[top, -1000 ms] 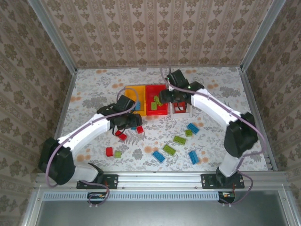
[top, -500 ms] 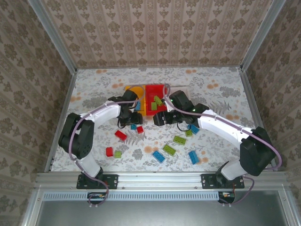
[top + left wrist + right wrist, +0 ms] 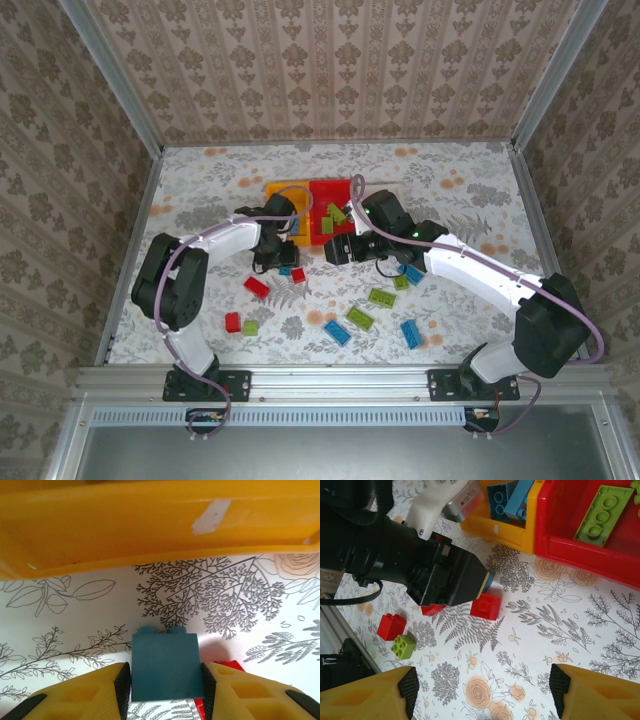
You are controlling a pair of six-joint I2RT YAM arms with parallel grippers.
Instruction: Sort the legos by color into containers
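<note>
Your left end effector (image 3: 165,676) is closing on a blue brick (image 3: 165,660), just short of the yellow bin (image 3: 150,520) where blues (image 3: 506,499) already lie. Lifted or not; hard to tell. Your right end effector (image 3: 482,687) is spread wide and empty above the desk, to the right of a red brick (image 3: 486,606), likely the next pick.

I see left arm (image 3: 215,240) folded in, left gripper (image 3: 278,262) off the red legos (image 3: 258,287), now just before yellow-orange bin (image 3: 280,190), fingers flanking a blue lego (image 3: 165,665), right gripper (image 3: 342,250) swung left, in front of red bin (image 3: 325,190)
</note>
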